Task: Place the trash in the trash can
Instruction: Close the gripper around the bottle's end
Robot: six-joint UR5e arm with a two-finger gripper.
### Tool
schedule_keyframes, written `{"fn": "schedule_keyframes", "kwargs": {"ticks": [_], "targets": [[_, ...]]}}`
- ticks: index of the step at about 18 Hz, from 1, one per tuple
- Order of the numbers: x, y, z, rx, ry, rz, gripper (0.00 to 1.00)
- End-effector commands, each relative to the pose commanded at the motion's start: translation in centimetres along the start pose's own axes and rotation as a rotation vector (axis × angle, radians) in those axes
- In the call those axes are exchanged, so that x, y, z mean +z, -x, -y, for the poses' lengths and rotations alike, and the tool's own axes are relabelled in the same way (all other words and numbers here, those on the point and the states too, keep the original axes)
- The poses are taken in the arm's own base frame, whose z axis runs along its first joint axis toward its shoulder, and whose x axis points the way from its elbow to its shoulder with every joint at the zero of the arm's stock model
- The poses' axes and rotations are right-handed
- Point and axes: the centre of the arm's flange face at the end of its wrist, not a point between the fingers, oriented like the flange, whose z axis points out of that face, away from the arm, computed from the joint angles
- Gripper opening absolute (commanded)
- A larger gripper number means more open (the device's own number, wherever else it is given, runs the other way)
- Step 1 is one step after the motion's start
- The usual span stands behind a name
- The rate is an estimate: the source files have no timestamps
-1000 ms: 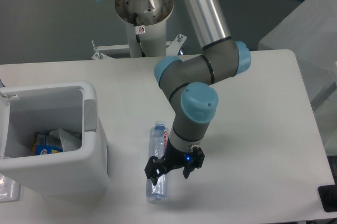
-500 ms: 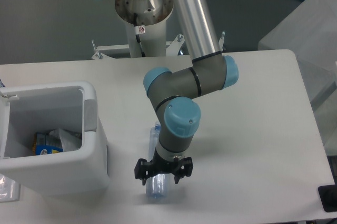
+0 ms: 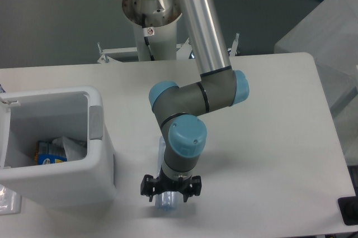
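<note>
- Lying flat on the table [image 3: 268,137], the bottle [image 3: 166,200] is straddled by the gripper [image 3: 170,191], its jaws spread either side, not clenched.
- The wrapper [image 3: 70,147] is seen inside the trash can [image 3: 96,137], left of the bottle.

Legible text: none. Small round red-and-white sticker [image 3: 149,31] on far robot base column [image 3: 152,37], symbol too small to read.

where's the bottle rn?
The bottle lies on the table near the front edge, just right of the trash can, mostly hidden under the arm's wrist. The gripper straddles it, a finger on each side.
</note>
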Motion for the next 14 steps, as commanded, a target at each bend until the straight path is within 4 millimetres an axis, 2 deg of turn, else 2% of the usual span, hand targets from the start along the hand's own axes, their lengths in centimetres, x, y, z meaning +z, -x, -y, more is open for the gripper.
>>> {"fn": "schedule_keyframes", "kwargs": {"ticks": [3, 9, 14], "targets": [[1.4, -0.5, 0.0, 0.012, 0.025, 0.024, 1.00], [1.9, -0.6, -0.1, 0.016, 0.025, 0.033, 0.99], [2.1, -0.6, -0.2, 0.014, 0.029, 0.032, 0.93]]}}
